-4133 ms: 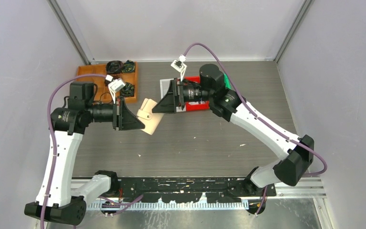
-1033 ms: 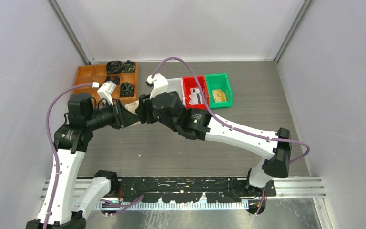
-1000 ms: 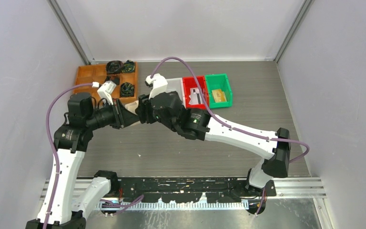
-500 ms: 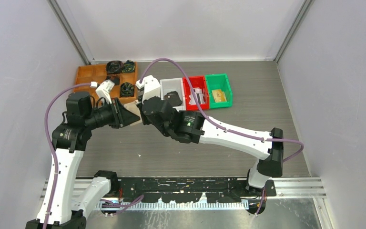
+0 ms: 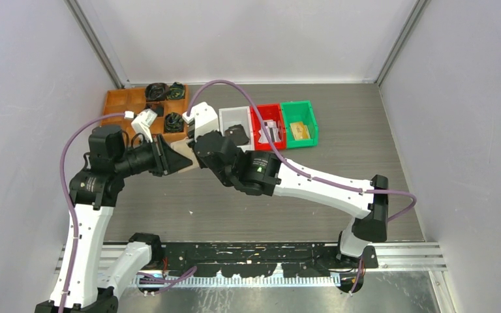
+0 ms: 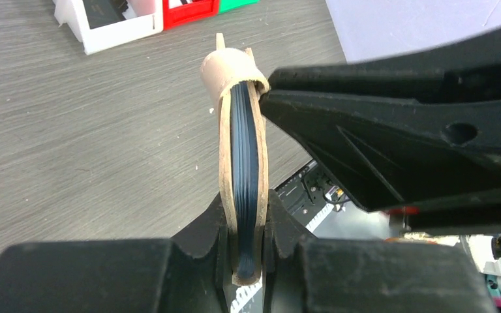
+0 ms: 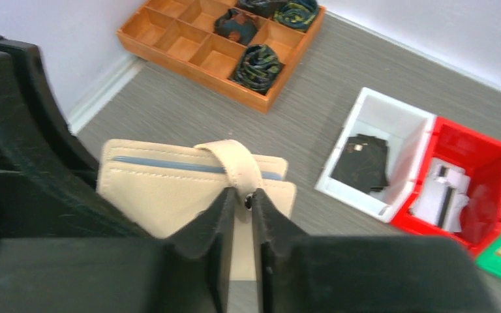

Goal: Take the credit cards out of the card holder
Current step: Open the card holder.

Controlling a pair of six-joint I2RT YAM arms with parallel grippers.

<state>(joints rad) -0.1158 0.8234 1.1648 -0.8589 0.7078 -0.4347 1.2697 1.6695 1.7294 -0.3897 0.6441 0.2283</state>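
My left fingers (image 6: 209, 228) are pinched almost shut on the lower edge of the flat beige-tan folding card holder (image 6: 244, 156). I hold it up on edge, clear of the grey wood-grain table (image 6: 91, 130). From my left wrist I see it end-on: two tan covers closed together with dark blue layers packed between them. I cannot tell from here whether those layers are pockets alone or cards as well. My right fingers (image 7: 218, 222) have closed down to a narrow gap on the small tan tab strap (image 7: 233, 160), which loops over the holder's top edge. Its little dark snap sits right at my fingertips. The strap lies against the holder's face, where a thin pale blue line shows along one seam. From above, the holder hangs between my two wrists in the left rear part of the table, just beside the orange wooden compartment tray (image 7: 189, 49). That tray holds a few dark coiled bundles (image 7: 259, 60). To the right stand three small bins in a row. The white plastic bin (image 7: 404, 124) holds a black lump (image 7: 360, 160), and the red bin (image 7: 489, 147) holds a few thin white cards (image 7: 440, 195). The green bin (image 5: 298, 106) has something yellowish in it.
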